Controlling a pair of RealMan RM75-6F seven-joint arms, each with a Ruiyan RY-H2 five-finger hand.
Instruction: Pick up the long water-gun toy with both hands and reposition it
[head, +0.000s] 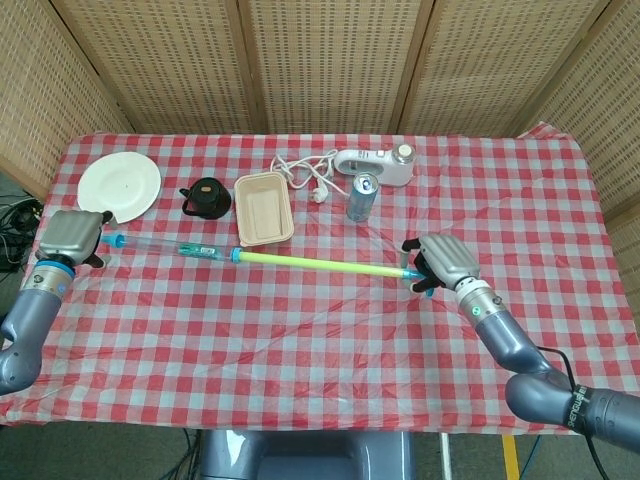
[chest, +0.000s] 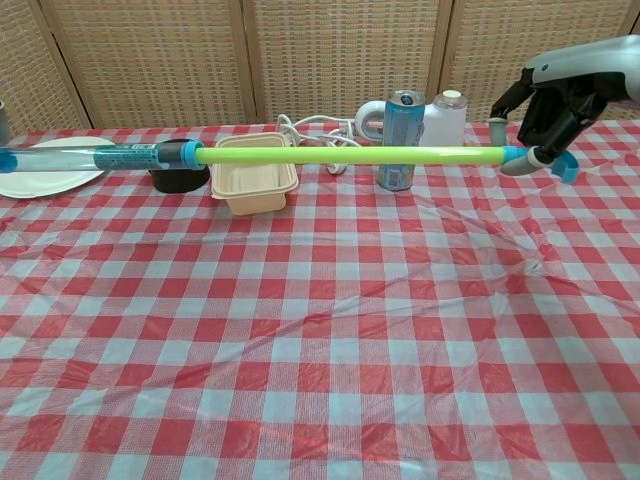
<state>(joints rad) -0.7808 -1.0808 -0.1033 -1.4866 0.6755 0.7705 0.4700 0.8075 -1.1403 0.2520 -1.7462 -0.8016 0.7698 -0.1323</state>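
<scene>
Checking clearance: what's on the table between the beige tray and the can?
Head view: only the white cable with its plug lies between the tray and the can; otherwise bare checked cloth.

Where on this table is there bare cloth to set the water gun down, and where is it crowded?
Bare cloth spans the near half of the table, below the water gun held by the left robot hand and right robot hand. The far right corner is free too. Crowded: the far strip with plate, beige tray and can.

No legible text anywhere.
</scene>
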